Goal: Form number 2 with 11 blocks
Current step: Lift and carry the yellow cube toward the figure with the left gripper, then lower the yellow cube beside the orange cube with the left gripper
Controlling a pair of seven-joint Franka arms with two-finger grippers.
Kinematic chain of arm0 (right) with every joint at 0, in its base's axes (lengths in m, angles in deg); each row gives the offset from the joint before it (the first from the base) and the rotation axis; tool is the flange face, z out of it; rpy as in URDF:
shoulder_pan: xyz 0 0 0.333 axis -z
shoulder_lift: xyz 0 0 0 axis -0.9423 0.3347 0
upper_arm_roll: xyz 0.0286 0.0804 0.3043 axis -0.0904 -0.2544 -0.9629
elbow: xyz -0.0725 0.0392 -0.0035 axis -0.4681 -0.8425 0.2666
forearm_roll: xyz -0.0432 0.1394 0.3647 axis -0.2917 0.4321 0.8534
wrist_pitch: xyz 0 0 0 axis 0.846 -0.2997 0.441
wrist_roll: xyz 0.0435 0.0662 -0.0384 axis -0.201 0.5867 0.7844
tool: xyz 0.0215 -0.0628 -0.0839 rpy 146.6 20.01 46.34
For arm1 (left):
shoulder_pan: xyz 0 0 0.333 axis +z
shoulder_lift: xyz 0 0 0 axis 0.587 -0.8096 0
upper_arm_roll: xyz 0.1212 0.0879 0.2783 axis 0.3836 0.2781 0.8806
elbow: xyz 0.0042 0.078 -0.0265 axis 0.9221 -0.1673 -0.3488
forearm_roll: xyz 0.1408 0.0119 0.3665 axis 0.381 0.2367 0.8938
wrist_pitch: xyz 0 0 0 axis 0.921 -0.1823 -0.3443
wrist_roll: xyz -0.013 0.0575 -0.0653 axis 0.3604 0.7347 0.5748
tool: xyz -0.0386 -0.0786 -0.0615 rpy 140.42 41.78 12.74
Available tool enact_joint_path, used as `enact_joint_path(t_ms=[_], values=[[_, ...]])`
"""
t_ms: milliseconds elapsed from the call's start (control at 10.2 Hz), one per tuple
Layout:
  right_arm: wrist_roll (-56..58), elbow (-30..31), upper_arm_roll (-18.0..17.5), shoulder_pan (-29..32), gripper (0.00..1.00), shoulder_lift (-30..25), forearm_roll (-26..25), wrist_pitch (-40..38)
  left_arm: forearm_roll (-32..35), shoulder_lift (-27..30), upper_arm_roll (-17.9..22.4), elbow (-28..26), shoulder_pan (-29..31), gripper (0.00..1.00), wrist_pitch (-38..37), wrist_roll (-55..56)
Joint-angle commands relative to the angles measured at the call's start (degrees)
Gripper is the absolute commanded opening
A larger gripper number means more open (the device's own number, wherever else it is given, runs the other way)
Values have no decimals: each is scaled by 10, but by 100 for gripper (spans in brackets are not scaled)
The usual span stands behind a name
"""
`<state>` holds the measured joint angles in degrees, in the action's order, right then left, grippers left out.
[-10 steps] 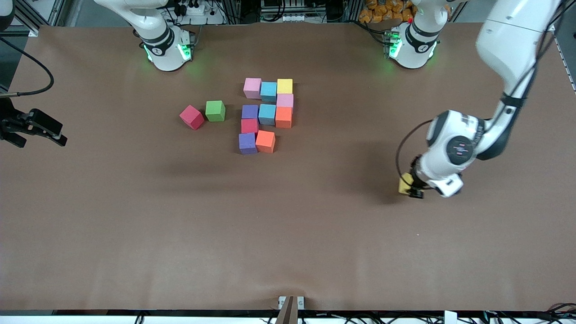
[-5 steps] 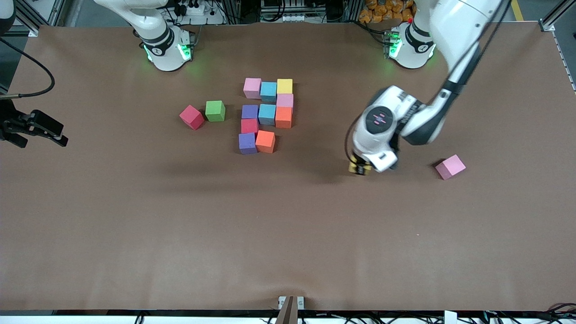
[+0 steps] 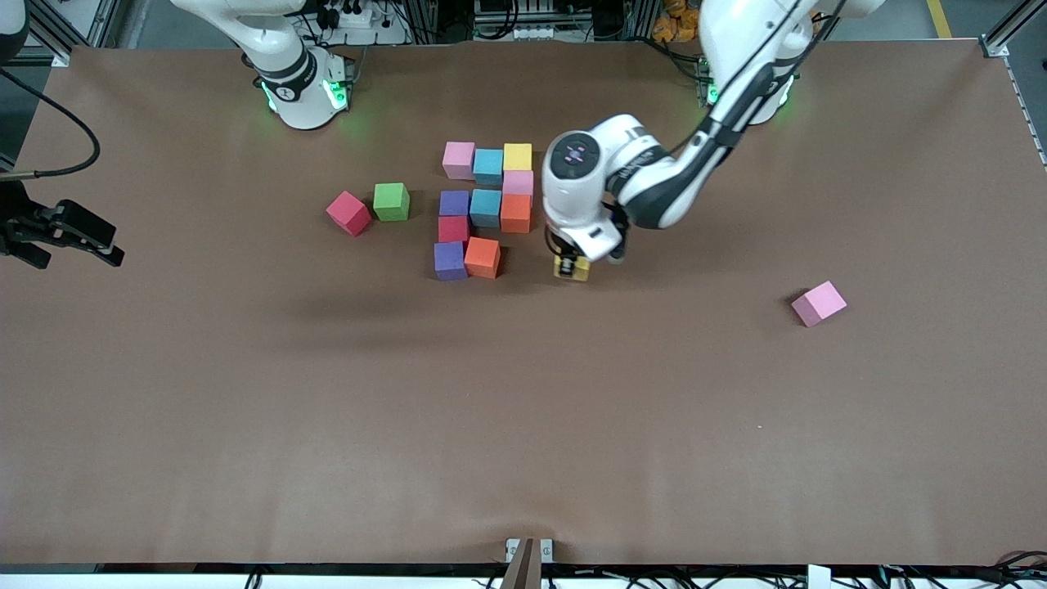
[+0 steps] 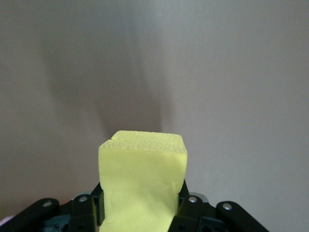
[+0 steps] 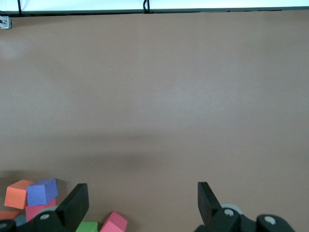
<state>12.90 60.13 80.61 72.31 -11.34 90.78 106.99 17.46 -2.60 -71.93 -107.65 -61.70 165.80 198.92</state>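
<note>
Got my left pincer point(image 3: 571, 267) clamped on the yellow cube point(image 3: 572, 268), hovering beside the orange cube point(image 3: 483, 257) to finish the 2's bottom row; right pincer point(image 3: 61, 233) waits wide open.

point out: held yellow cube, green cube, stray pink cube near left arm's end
yellow cube point(image 4: 143, 186), left wrist view, its facing side above the gripper.
green cube point(image 3: 391, 200), front view, middle of the cube.
stray pink cube point(image 3: 818, 303), front view, top face.
</note>
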Motion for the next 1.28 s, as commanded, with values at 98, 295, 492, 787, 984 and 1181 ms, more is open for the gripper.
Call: enact_joint_path(t_ms=[98,295,492,787,984,1181], values=[[7,9,-4,3,100,-8,8,5,6,-86,5,110,-38,0,-13,35],[7,9,-4,3,100,-6,8,5,5,-104,7,135,-50,0,-13,70],[8,9,-4,4,100,-5,9,5,7,-122,9,155,-61,0,-13,135],[7,9,-4,2,100,-5,10,3,8,-139,11,173,-75,0,-13,178],[7,9,-4,2,100,-5,11,3,6,-143,28,174,-104,0,-13,204],[7,10,-4,2,100,-5,11,3,4,-145,47,174,-128,0,-13,225]])
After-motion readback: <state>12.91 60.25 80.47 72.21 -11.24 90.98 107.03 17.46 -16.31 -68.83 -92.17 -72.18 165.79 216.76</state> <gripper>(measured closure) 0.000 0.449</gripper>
